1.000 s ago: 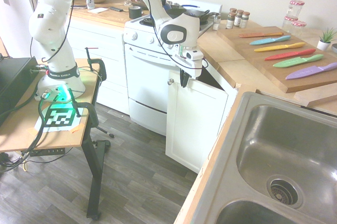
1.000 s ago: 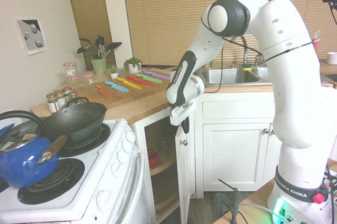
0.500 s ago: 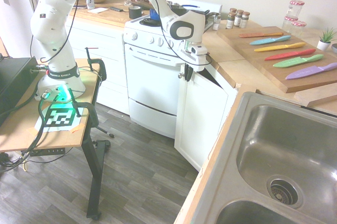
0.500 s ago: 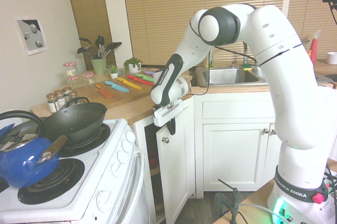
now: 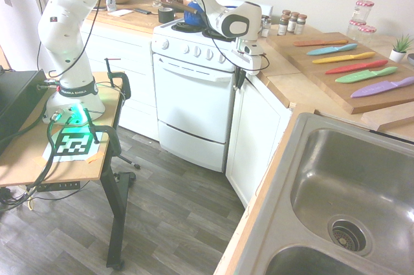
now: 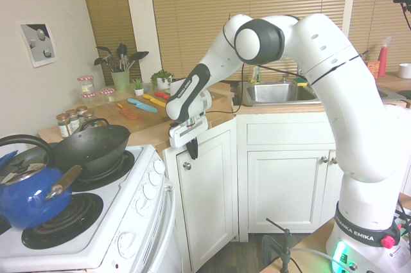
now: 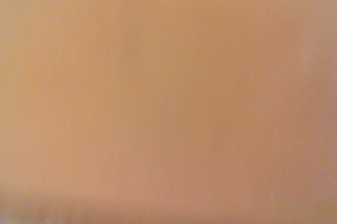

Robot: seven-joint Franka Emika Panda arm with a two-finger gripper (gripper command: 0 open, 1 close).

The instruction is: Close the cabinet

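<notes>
Second exterior view, left to right. One blue kettle and one dark wok sit on the white stove, each on its own burner. Behind them, on the wooden countertop, stand four small spice jars, a cutting board bearing six coloured knives, one green utensil holder and two small potted plants.

Just right of the stove is the cabinet, a narrow white base unit with one round silver knob at its upper corner; its door lies almost flush with the neighbouring fronts. The gripper points straight down over the door's top edge, its dark fingers pressed together and clamped on nothing, hanging just above and beside the knob.

Farther right is one wider white cabinet front with two knobs, beneath the steel sink.

The wrist view is a single blurred orange-tan field with no detail.
</notes>
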